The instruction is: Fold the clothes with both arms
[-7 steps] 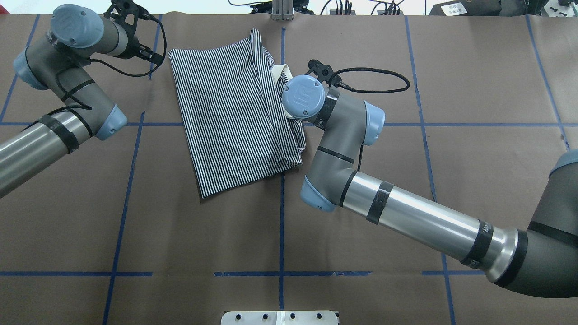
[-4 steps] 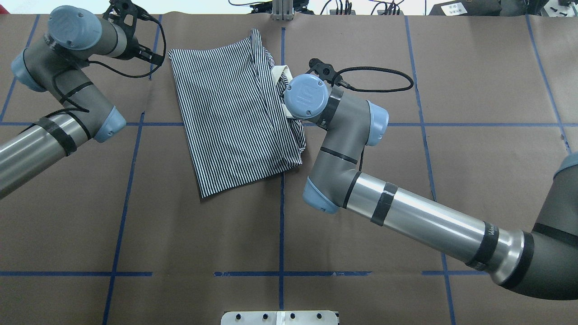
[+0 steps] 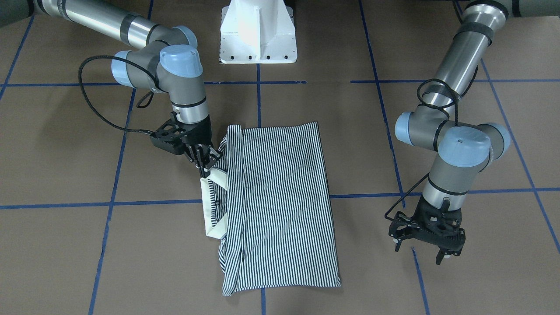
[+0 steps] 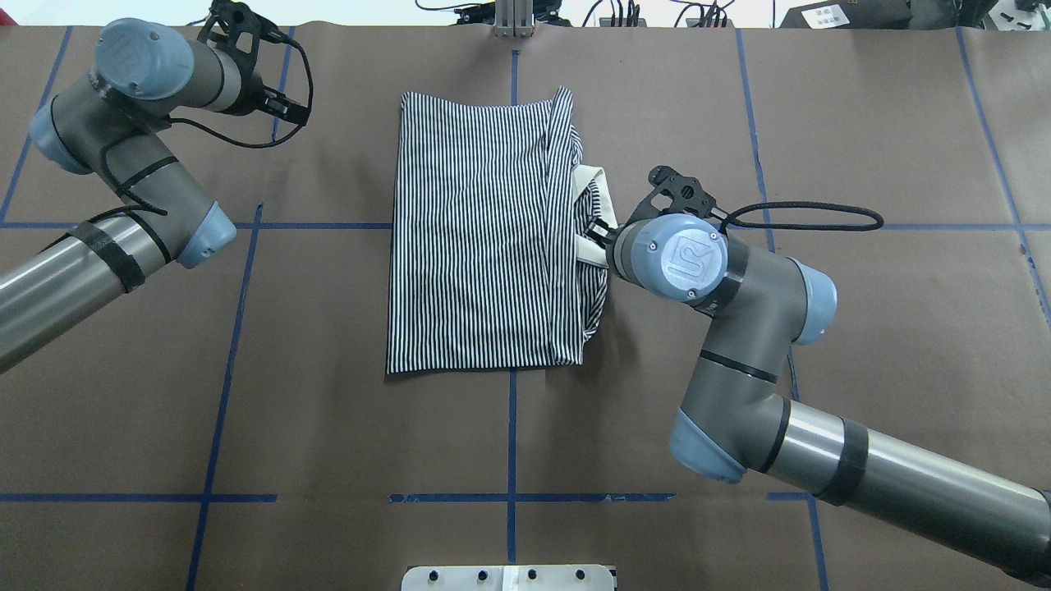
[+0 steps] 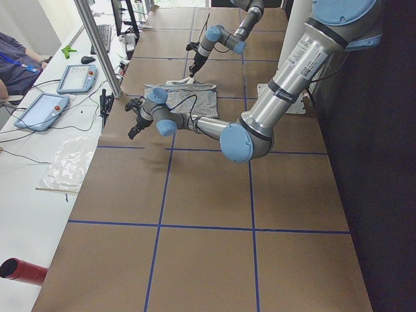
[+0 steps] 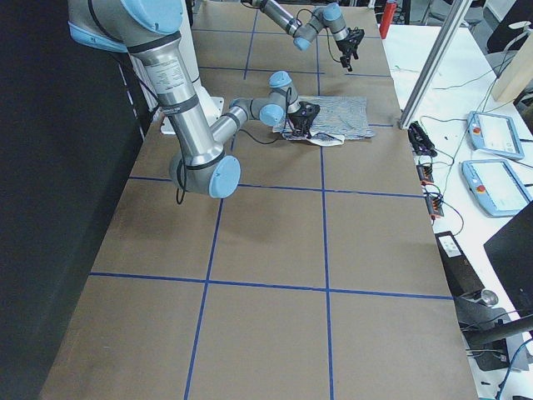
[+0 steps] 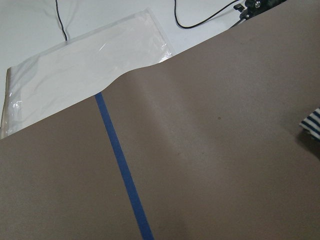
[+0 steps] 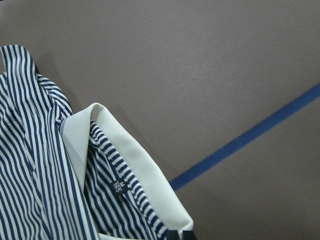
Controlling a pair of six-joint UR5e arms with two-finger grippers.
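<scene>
Overhead exterior view: the polo shirt [image 4: 484, 238] lies flat near the table's [image 4: 862, 345] ctr, folded into a tall rectangle, navy-and-white stripes up, straddling a blue tape line [image 4: 512, 427]. Its cream collar [image 4: 597, 193] pokes out along the edge on the robot's right, w/ some bunched fabric beside it. From that side the right arm [image 4: 739, 377] reaches in, wrist just to the right of the collar, so the right gripper [image 3: 204, 165] reads better from the front-facing cam: fingers pinched together on the collar's end nearest the robot (cloth b/w the tips, no gap showing). The right wrist cam looks down on the collar standing open, a small black size tag [image 8: 117, 186] inside, brown paper beyond. Over at the table's far left part, the left arm [image 4: 135, 176] is bent back, well apart from the shirt. There the left gripper [image 3: 418, 255] hangs over bare paper w/ fingers spread wide, nothing b/w them. The left wrist cam sees mostly brown paper, a tape strip [image 7: 122, 170], a clear plastic bag [image 7: 85, 75] past the paper's edge, and just a striped corner of the shirt at the frame's right edge. At the robot's side of the table sits the white pedestal base [image 3: 258, 35], apart from the shirt.
</scene>
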